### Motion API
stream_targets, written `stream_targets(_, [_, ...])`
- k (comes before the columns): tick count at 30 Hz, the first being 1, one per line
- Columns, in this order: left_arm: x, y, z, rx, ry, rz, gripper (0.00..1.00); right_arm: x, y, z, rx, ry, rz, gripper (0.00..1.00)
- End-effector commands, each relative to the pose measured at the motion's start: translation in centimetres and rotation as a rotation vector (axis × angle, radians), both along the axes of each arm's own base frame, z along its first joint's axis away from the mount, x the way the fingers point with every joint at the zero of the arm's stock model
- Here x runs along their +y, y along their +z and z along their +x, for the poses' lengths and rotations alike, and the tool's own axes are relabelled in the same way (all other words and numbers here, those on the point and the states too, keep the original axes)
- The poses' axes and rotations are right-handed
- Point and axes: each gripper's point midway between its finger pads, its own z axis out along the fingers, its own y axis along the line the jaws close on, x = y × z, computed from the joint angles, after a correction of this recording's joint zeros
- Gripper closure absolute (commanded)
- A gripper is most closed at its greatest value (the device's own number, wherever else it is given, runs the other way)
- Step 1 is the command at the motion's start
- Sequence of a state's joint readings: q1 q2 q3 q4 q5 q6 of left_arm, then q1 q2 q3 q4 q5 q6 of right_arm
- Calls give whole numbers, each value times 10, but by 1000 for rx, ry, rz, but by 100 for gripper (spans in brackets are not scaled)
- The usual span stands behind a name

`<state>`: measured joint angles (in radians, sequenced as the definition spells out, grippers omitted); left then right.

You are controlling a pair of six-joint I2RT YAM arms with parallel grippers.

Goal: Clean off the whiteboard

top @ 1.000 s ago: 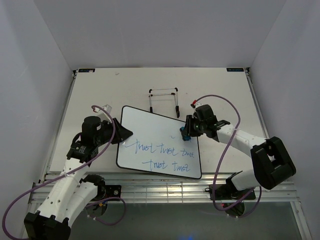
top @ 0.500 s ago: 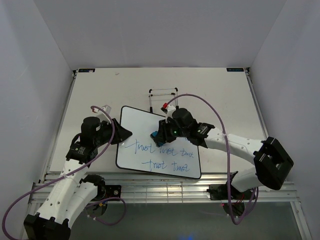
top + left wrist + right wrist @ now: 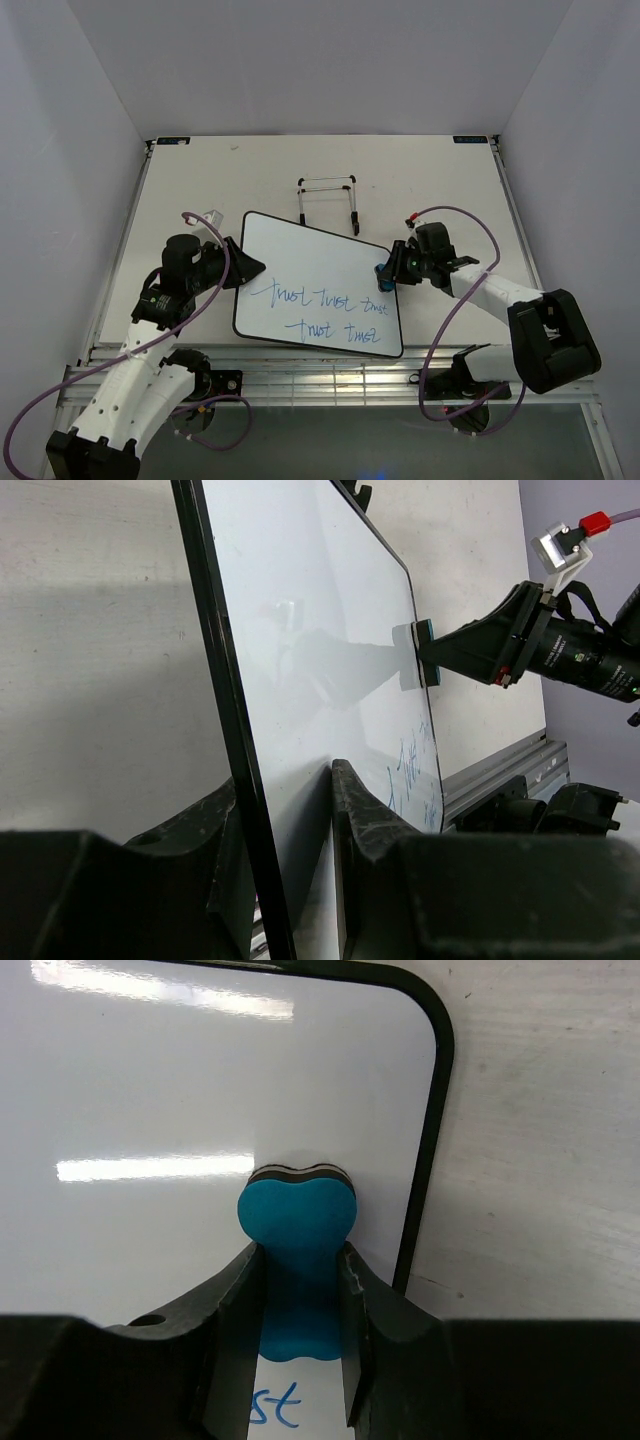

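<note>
The whiteboard [image 3: 310, 275] is tilted, its left edge held up above the table, with two lines of blue handwriting [image 3: 330, 300] across its lower half; its upper half is blank. My left gripper [image 3: 247, 264] is shut on the board's left edge, its fingers [image 3: 365, 820] pinching the black rim [image 3: 215, 660] from both sides. A blue bone-shaped eraser [image 3: 296, 1260] is clamped in my right gripper [image 3: 388, 270], and its pad rests on the board [image 3: 200, 1110] near the right edge, just above the end of the top line of writing [image 3: 272, 1405]. The same eraser [image 3: 420, 652] touches the board in the left wrist view.
A thin wire easel stand [image 3: 328, 200] sits on the table just behind the board. White walls enclose the table [image 3: 440, 180] on three sides. An aluminium rail [image 3: 330, 375] runs along the near edge in front of the board.
My right arm swept the eraser left across the board's upper middle, then back right to the right edge. The left gripper and the board stayed put. A small blue mark above the top line of writing is gone; the words look unchanged.
</note>
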<state>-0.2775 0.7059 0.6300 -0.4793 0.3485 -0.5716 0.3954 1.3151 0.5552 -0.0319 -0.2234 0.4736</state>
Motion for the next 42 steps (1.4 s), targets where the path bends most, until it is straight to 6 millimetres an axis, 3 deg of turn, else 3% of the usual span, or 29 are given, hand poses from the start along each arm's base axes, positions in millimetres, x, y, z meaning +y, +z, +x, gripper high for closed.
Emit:
stream_targets(1, [15,17,19,-207,-1,153,100,-35,-53,-57,245,50,-180,92])
stream_targets(4, [14,18,18,-207,-4,150,100,-22,-50,-53,229,95,-122,92])
stream_targets(8, [15,17,19,-205,-2,154,100,-25,-52,-48,237,87,-146,92])
stream_targets(13, [15,16,19,-204,2,156,100,-55,-53,-42,235,5,-249,92])
stream_targets(18, [15,16,19,-200,1,154,100,-61,-42,-39,198,7,-246,92])
stream_targets(20, [15,16,19,-202,-1,154,100,-40,-29,-40,160,81,-133,92])
stream_targets(21, [14,15,19,-198,-4,152,100,-18,-22,-52,162,159,-26,92])
stream_targets(23, [14,15,19,-196,-5,152,100,9,2,-47,71,199,94,92])
stream_targets(27, [13,13,19,-186,-10,150,100,66,39,-64,-50,312,173,92])
stream_targets(29, [12,12,19,-183,-13,150,100,93,67,-62,-106,319,227,92])
stream_targets(30, [12,11,19,-178,-11,150,100,110,73,-72,-126,360,225,92])
stream_targets(31, [12,11,20,-178,-12,151,100,127,89,-70,-154,376,240,92])
stream_targets(35, [12,10,20,-176,-10,152,100,182,122,-84,-200,431,229,92])
stream_targets(37, [12,9,20,-173,-12,152,100,206,109,-102,-169,488,146,92])
stream_targets(38, [12,8,20,-169,-9,154,100,226,136,-101,-208,504,168,92])
stream_targets(40, [12,8,20,-167,-11,154,100,245,120,-120,-180,567,70,92])
stream_targets(41, [12,8,21,-167,-11,154,100,261,141,-117,-223,565,81,92])
stream_targets(42, [12,8,21,-168,-11,155,100,268,141,-127,-230,588,60,92])
